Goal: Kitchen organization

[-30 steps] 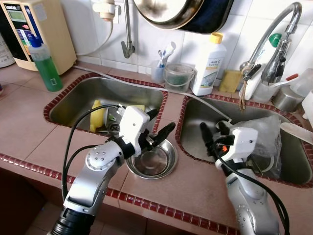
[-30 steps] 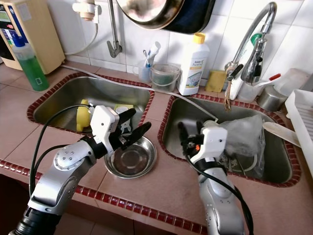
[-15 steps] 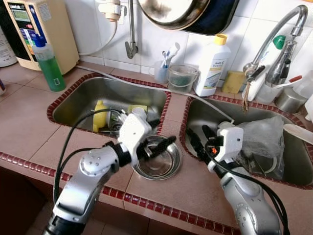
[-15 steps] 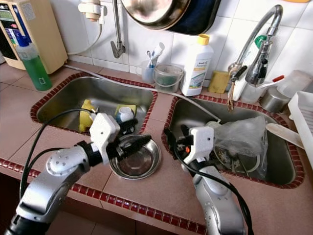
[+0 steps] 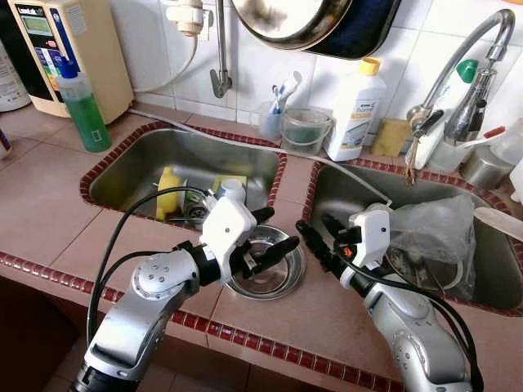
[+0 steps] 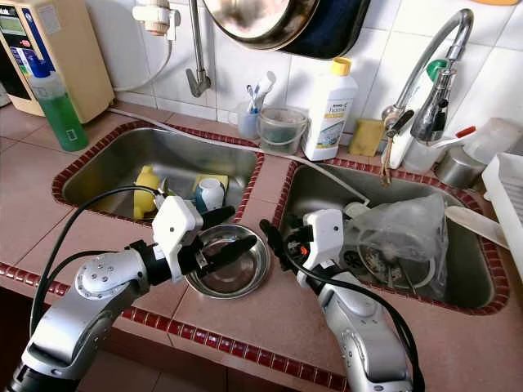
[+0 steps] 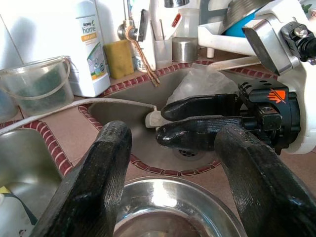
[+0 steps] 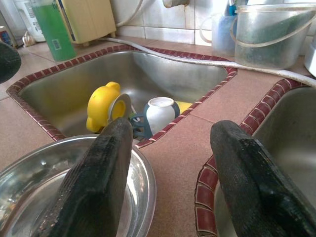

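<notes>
Stainless steel gave the shallow round bowl its shine; it sat on the pinkish tiled bench at the strip between the two sinks, its rim just short of the left basin. The left claw hovered over the bowl from its 9 o'clock side, black fingers spread apart above the rim, clamped on nothing. The right claw reached in from 3 o'clock, fingers likewise apart, its tips just beside the bowl's edge. Judging by this, both arms flanked the bowl so one could steady or take it from the other.

A yellow plastic toy-like piece and a small white cup lay in the left basin at the bowl's 11 o'clock. A crumpled clear plastic bag lay in the right basin. A white detergent bottle with a yellow cap stood against the wall at 1 o'clock, clear of the work.
</notes>
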